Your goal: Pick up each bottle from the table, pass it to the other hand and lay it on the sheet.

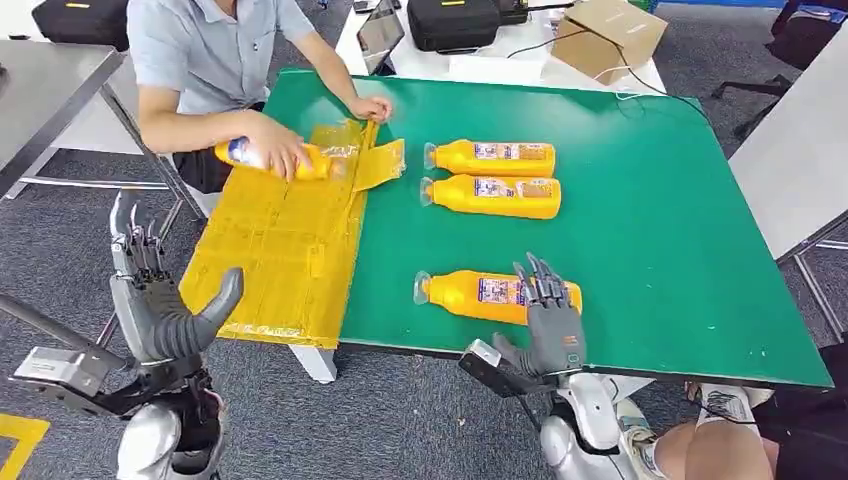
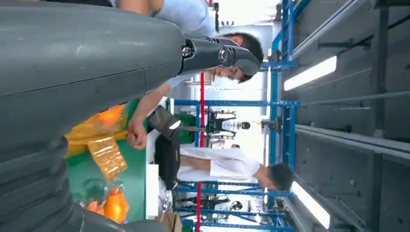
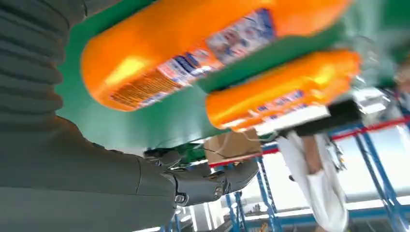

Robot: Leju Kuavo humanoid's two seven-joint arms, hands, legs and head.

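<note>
Three orange bottles lie on their sides on the green table (image 1: 660, 180): two at the back (image 1: 495, 157) (image 1: 495, 196) and one near the front edge (image 1: 480, 294). My right hand (image 1: 548, 320) hovers at the base end of the front bottle (image 3: 193, 53), fingers (image 3: 208, 181) spread and holding nothing. My left hand (image 1: 160, 300) is raised beside the table's left end, open and empty, near the yellow sheet (image 1: 280, 250). A person holds a fourth bottle (image 1: 265, 157) on the sheet's far part.
The person sits at the table's far left corner, with the other hand (image 1: 372, 107) on the sheet's crinkled edge. A cardboard box (image 1: 608, 35) and black cases (image 1: 455, 22) stand behind the table. Another table (image 1: 790, 150) is at the right.
</note>
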